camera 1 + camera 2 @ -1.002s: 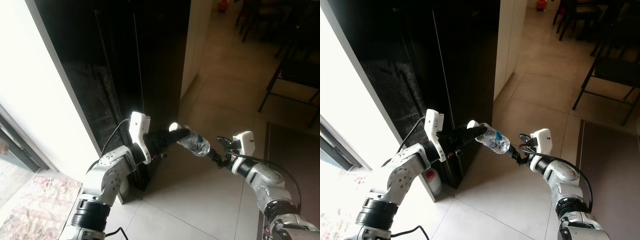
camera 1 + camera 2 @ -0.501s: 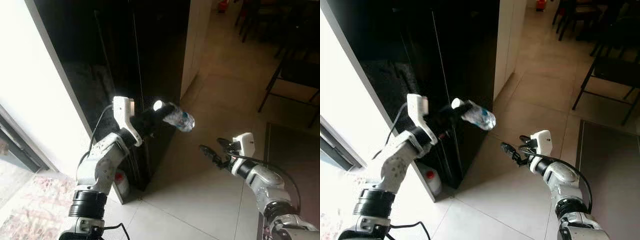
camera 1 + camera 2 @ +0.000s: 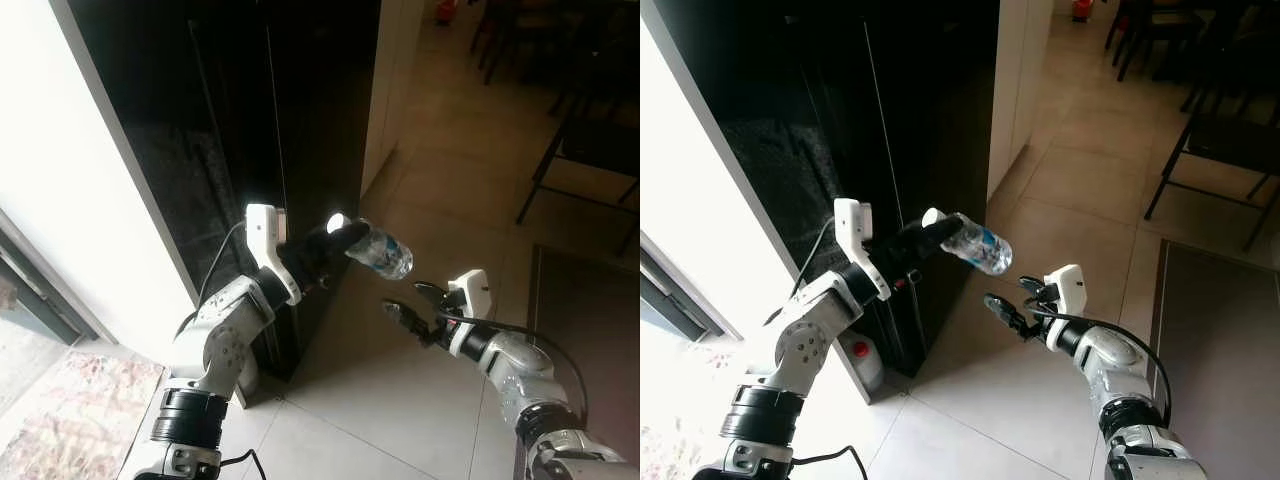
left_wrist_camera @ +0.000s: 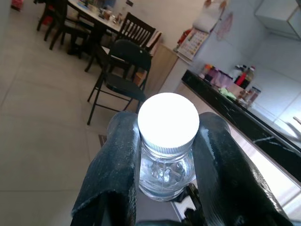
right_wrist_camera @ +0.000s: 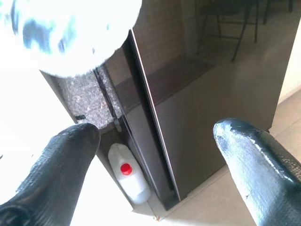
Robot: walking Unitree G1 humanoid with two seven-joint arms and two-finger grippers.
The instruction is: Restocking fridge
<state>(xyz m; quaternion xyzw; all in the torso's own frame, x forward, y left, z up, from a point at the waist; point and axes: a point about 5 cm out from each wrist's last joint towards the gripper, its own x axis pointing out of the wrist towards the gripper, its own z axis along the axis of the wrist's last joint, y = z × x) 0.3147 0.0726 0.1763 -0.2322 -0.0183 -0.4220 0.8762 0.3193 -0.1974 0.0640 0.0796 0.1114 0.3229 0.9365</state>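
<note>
I hold the water bottle [image 3: 378,251] by its neck in the left gripper [image 3: 335,236], jaws closed just under the white cap [image 4: 168,116]. It looks like thin, smooth plastic, light but slippery, so I would grip the stiff neck rather than the body. The right gripper [image 3: 400,312], at 5 o'clock of the bottle, has jaws spread wide and empty.

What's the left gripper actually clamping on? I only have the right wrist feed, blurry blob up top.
Observer: The left gripper is shut on a water bottle, fingers at its neck under the white cap.
Operator: Fridge open?
Observer: No, the black fridge doors look shut.
Operator: Right gripper?
Observer: The right gripper is open, below the bottle and apart from it.
</note>
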